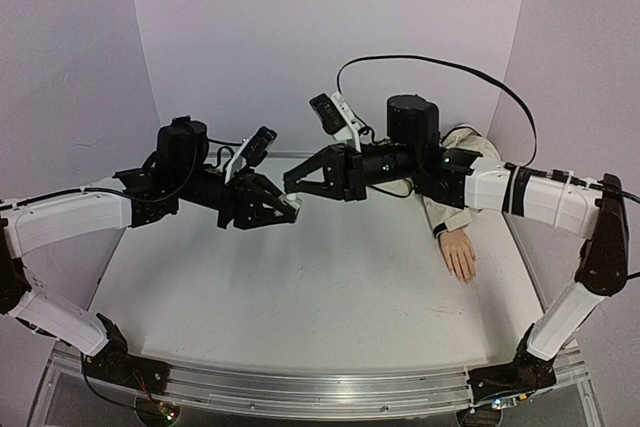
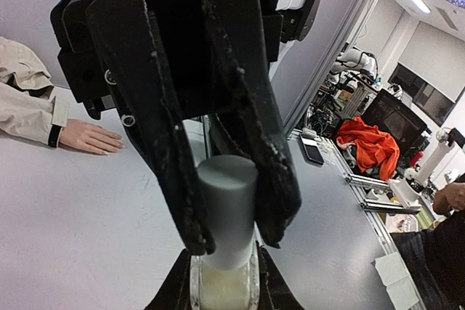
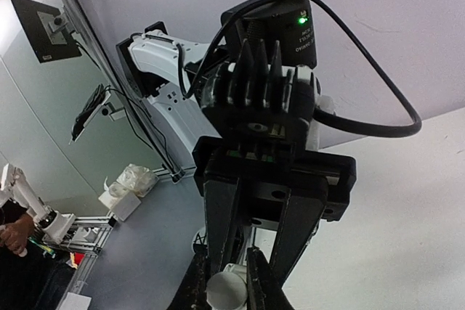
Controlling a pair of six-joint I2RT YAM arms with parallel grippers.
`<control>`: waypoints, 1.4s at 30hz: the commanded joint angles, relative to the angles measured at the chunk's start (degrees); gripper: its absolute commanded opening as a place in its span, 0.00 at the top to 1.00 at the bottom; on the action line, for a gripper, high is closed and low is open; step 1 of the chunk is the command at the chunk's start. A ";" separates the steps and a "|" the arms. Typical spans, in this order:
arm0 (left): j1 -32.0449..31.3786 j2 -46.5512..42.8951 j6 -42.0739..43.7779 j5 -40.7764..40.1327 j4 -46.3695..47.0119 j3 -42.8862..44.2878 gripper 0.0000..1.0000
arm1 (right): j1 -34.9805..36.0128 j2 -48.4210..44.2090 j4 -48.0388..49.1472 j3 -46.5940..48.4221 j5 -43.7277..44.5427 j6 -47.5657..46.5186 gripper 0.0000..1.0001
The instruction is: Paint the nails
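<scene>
A small glass bottle (image 2: 221, 288) with pale contents hangs above the table (image 1: 300, 287), and my left gripper (image 2: 224, 281) is shut on its body. My right gripper (image 2: 236, 237) comes from the opposite side and is shut on the bottle's grey-white cap (image 2: 227, 208). In the right wrist view the cap (image 3: 227, 294) sits between my right gripper's (image 3: 227, 281) fingers. From above, the two grippers meet tip to tip around the bottle (image 1: 293, 200). The peach mannequin hand (image 1: 460, 252) lies palm down at the right in a beige sleeve (image 1: 452, 209). Its nails (image 1: 466, 274) are too small to make out.
The right arm's forearm (image 1: 520, 192) passes above the sleeve. The mannequin hand (image 2: 91, 138) lies far left in the left wrist view. White walls (image 1: 330, 37) close the back and sides. An aluminium rail (image 1: 320, 387) runs along the near edge.
</scene>
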 commanded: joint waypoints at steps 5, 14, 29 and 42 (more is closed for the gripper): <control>-0.25 -5.90 4.48 -42.18 1.70 -2.83 1.00 | 1.19 -2.10 1.31 -0.66 11.47 1.98 1.00; -1.73 -3.61 5.55 -60.75 -1.46 -1.70 1.00 | 11.49 0.47 -9.91 6.45 52.36 2.62 1.00; -1.60 -11.55 5.86 -49.77 -1.47 -8.33 0.01 | 8.89 -1.29 2.45 -12.10 74.28 1.01 1.00; -1.56 -18.57 5.06 -62.23 -1.46 -11.83 0.01 | 9.10 15.25 24.36 -19.22 72.81 -2.15 1.00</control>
